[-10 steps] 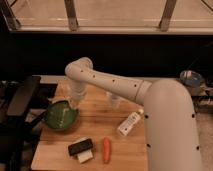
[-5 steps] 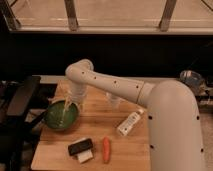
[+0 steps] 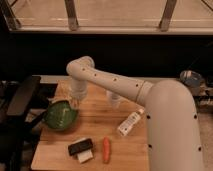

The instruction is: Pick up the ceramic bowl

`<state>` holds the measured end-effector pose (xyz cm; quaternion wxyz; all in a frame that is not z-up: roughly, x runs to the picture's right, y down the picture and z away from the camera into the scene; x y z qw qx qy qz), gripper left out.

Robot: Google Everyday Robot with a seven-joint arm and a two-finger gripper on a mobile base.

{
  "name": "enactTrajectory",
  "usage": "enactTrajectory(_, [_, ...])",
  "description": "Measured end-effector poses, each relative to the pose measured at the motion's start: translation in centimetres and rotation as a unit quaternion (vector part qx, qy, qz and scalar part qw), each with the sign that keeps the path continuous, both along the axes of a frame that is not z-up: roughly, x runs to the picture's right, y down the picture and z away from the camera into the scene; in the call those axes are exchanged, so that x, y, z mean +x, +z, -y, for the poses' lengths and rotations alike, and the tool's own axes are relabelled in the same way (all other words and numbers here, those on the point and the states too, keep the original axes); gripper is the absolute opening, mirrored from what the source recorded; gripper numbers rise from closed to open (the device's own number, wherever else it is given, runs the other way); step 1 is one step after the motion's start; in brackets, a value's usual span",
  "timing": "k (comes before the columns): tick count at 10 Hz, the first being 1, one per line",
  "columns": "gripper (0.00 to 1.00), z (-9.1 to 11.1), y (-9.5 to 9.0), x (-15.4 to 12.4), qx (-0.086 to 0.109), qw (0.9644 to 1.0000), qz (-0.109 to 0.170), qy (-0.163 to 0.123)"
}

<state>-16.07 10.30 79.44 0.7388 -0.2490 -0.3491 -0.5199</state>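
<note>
The ceramic bowl [image 3: 59, 116], round, shallow and glossy dark green, sits at the left edge of the wooden table [image 3: 100, 117]. My gripper [image 3: 74, 103] hangs from the white arm [image 3: 107, 80] and is down at the bowl's upper right rim, touching or just above it. The arm reaches in from the right, and its large white body fills the right side of the view.
A small clear cup [image 3: 114, 98] stands behind the table's middle. A white bottle [image 3: 129, 123] lies to the right, an orange carrot [image 3: 106, 149] and a black-and-white block [image 3: 81, 149] near the front. A black chair [image 3: 20, 100] stands left of the table.
My gripper stayed at the bowl's upper right rim. The bowl sits in the same place in the picture.
</note>
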Motion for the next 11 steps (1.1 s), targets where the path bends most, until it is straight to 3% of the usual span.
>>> enactTrajectory(2, [0.63,-0.7,0.9,-0.4,-0.001,1.0000,-0.001,0.000])
enactTrajectory(3, [0.67,-1.3,0.8,-0.2,-0.010,0.9999,0.006,-0.011])
enactTrajectory(5, [0.68,-3.3,0.8,-0.4,-0.032,0.9989,0.023,-0.027])
enactTrajectory(8, [0.68,-6.9,2.0,-0.4,-0.087,0.9939,0.057,-0.036])
enactTrajectory(9, [0.68,-8.1,2.7,-0.5,-0.114,0.9908,0.065,-0.035])
enactTrajectory(10, [0.68,-8.4,3.0,-0.5,-0.119,0.9902,0.064,-0.034])
enactTrajectory(11, [0.68,-8.4,3.4,-0.4,-0.111,0.9915,0.058,-0.036])
